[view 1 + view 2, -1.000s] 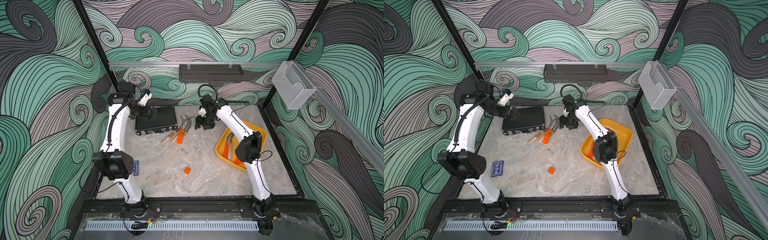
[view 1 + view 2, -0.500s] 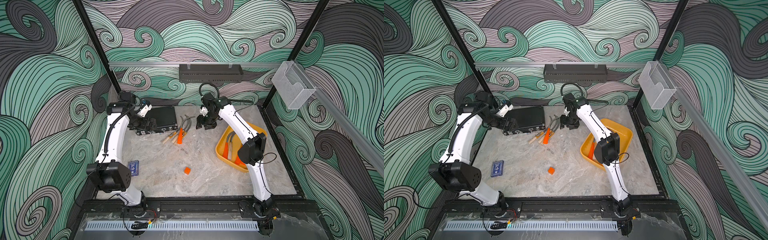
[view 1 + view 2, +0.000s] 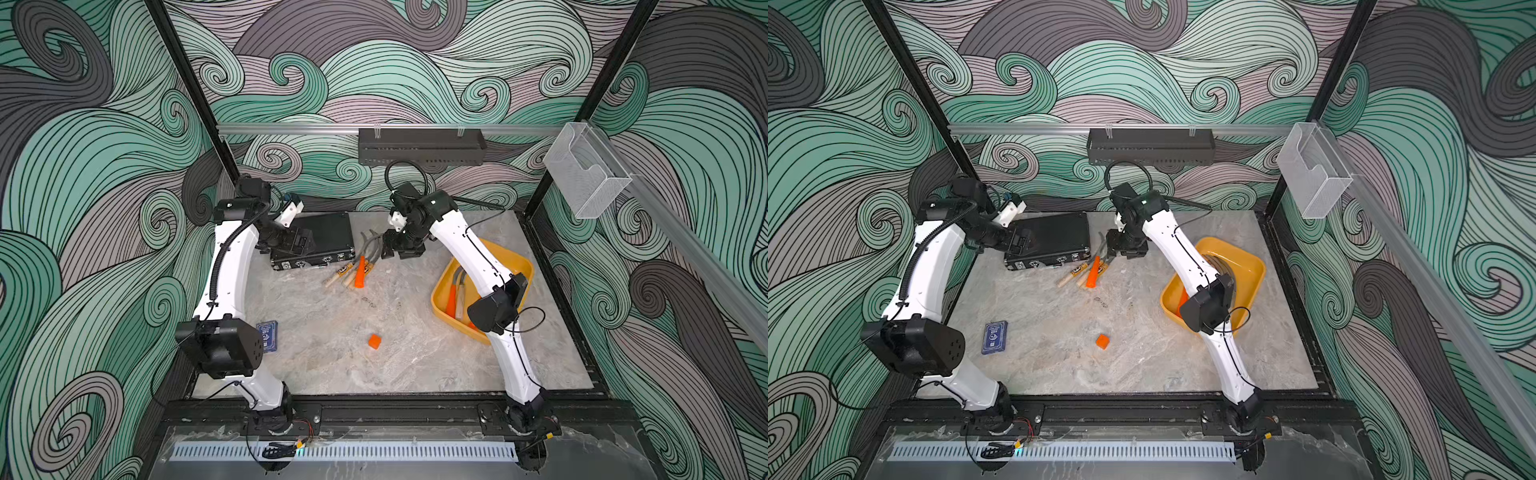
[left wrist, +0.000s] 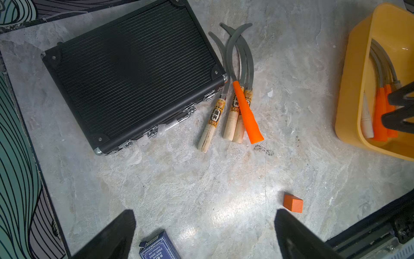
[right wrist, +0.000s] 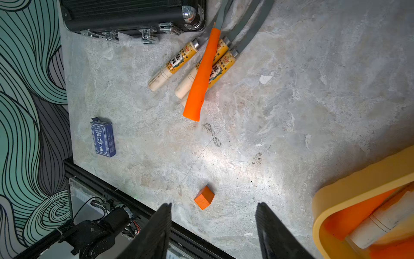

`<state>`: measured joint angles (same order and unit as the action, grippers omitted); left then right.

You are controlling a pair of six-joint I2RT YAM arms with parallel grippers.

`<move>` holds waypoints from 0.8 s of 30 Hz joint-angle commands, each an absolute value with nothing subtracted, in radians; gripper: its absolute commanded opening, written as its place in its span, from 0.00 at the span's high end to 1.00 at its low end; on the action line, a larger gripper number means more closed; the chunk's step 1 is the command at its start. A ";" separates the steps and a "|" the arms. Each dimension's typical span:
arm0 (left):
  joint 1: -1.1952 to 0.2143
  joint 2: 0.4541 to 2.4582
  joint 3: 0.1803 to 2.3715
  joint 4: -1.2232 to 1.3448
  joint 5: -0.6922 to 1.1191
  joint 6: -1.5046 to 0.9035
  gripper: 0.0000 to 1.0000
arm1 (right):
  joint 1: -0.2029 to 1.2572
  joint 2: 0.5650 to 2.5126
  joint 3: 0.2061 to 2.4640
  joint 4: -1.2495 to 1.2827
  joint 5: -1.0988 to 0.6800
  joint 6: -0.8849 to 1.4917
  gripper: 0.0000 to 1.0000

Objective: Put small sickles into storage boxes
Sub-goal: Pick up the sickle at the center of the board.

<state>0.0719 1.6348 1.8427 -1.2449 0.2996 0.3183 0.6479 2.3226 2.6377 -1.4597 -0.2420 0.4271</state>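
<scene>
Several small sickles [image 3: 356, 269] lie bunched on the table beside the black case: three with pale labelled wooden handles and an orange-handled one [image 4: 246, 112] across them [image 5: 201, 74]. More sickles [image 4: 380, 107] lie in the yellow storage box [image 3: 521, 264] at the right [image 3: 1256, 266]. My left gripper [image 3: 301, 243] hangs open over the case, nothing between its fingers [image 4: 204, 213]. My right gripper [image 3: 388, 249] hovers open and empty high above the table near the blade ends of the loose sickles [image 5: 215, 209].
The black ribbed case [image 3: 320, 237] lies at the back left, touching the sickle pile. A small orange cube [image 3: 374, 341] sits mid-table and a blue card box [image 3: 995, 336] lies near the left arm's base. A clear bin [image 3: 582, 174] hangs on the right wall.
My left arm has shifted, bringing its open gripper lower and further over the black case. The right gripper has risen and shifted sideways above the sickle blades. No sickle has moved.
</scene>
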 commanded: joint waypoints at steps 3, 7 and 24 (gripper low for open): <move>0.081 1.509 1.757 -1.203 0.318 0.348 0.02 | 0.686 2.386 2.699 -1.477 -0.198 0.457 0.38; 0.086 1.480 1.728 -1.179 0.330 0.336 0.01 | 0.706 2.396 2.705 -1.459 -0.171 0.468 0.37; 0.098 1.509 1.700 -1.210 0.384 0.297 0.01 | 0.781 2.423 2.676 -1.357 -0.045 0.544 0.35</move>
<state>0.0902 1.4887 1.6787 -1.1893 0.3725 0.3027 0.7670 2.3905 2.6850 -1.3853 -0.0772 0.5026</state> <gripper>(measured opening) 0.986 0.649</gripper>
